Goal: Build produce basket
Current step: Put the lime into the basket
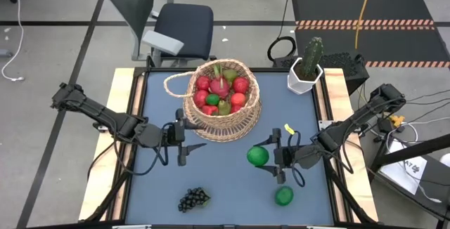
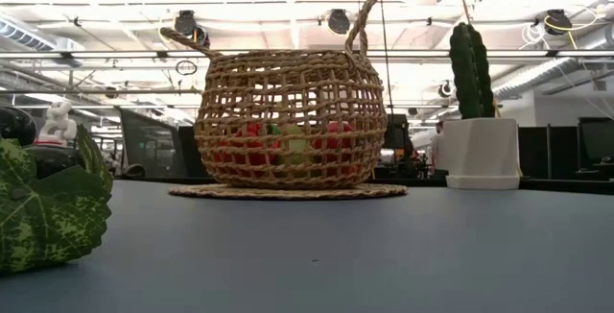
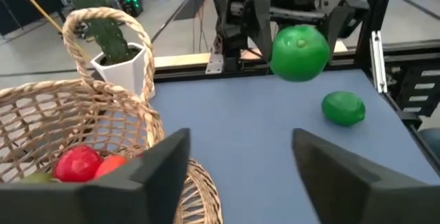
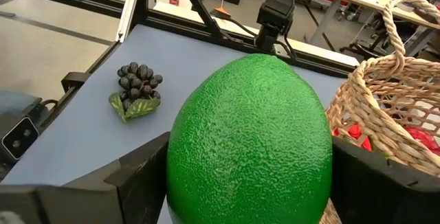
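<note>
Your left claw (image 1: 181, 143) hangs at the basket's (image 1: 223, 120) eight o'clock — fingers apart, gripping nothing. The basket sits near the bench's (image 1: 225, 183) twelve o'clock, produce (image 1: 220, 93) inside. Your right claw (image 1: 270, 157) — at its five o'clock — grips a green round fruit (image 1: 257, 156).

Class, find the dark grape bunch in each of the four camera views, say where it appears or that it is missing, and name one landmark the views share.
High view: the grape bunch lies near the table's front edge, left of centre.
Low view: at the left edge, dark grapes partly hidden behind a veined green leaf.
Left wrist view: not in it.
Right wrist view: upper left, on the table beyond the held green fruit.
Shared landmark: the wicker basket, in all four views.
</note>
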Robot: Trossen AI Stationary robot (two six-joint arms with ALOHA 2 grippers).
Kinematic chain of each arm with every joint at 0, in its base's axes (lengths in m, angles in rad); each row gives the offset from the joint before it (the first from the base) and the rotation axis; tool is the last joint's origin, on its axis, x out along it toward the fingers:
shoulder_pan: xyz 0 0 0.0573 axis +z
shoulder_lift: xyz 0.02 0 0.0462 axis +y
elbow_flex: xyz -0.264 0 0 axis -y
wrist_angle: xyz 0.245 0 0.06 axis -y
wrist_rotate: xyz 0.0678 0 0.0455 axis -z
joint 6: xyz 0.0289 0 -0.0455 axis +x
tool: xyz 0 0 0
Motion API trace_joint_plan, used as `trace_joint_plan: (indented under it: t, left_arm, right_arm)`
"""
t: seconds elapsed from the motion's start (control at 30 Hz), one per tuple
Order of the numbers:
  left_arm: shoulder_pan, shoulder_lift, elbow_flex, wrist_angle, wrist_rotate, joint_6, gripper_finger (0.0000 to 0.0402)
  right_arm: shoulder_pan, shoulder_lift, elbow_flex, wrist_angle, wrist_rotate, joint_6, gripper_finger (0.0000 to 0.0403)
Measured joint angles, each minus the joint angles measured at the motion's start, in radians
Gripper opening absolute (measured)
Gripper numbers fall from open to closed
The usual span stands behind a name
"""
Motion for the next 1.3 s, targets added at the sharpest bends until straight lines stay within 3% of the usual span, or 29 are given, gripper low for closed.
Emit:
trace_joint_plan:
  t: [0.2,0.47,0.73,1.3]
  left_arm:
    - [0.000,0.001,0.000,-0.001,0.002,-0.001,0.0161]
    - [-0.001,0.001,0.000,0.002,0.028,-0.009,0.0103]
    - [-0.001,0.001,0.000,0.002,0.028,-0.015,0.0093]
    - [-0.001,0.001,0.000,0.003,0.028,-0.028,0.0093]
  right_arm:
    - [-0.001,0.000,0.000,0.010,0.003,0.001,0.0322]
    - [-0.001,0.000,0.000,0.101,0.003,-0.066,0.0322]
    - [-0.001,0.000,0.000,0.116,0.003,-0.134,0.0322]
    - [-0.001,0.000,0.000,0.115,0.003,-0.510,0.0322]
